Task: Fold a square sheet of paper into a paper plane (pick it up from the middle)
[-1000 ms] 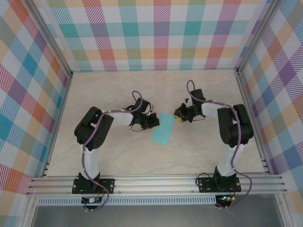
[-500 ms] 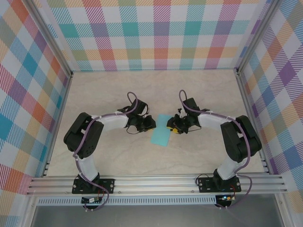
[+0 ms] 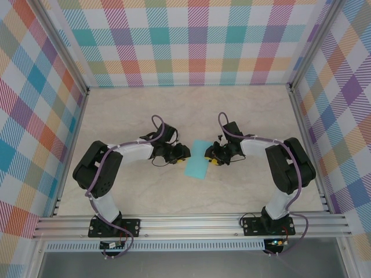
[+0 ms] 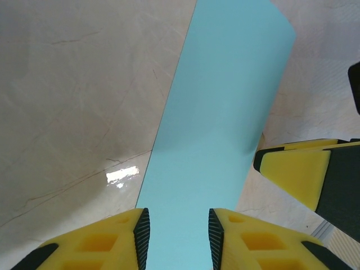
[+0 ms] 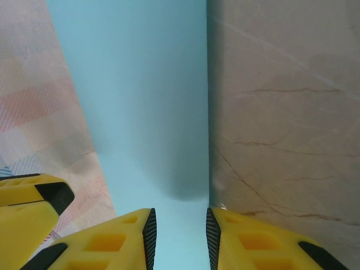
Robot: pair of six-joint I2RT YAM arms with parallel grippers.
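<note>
Paper sheet (image 3: 196,167) lies flat at centre of table (image 3: 127,116); left gripper (image 3: 182,153) at its 10 o'clock, right gripper (image 3: 213,158) at 2, both w/ jaws slightly apart, gripping nothing. Risk: uneven push may skew the fold

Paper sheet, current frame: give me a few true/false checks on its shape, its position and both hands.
1. The sheet is turquoise and sits between the left hand and the right hand. True.
2. The sheet is a pointed dart. False: its outline is a long rectangle.
3. Each hand has its fingers apart, with the sheet showing through the gap. True.
4. The sheet lies against the back wall. False: it is in the middle of the table, by the hands.
</note>
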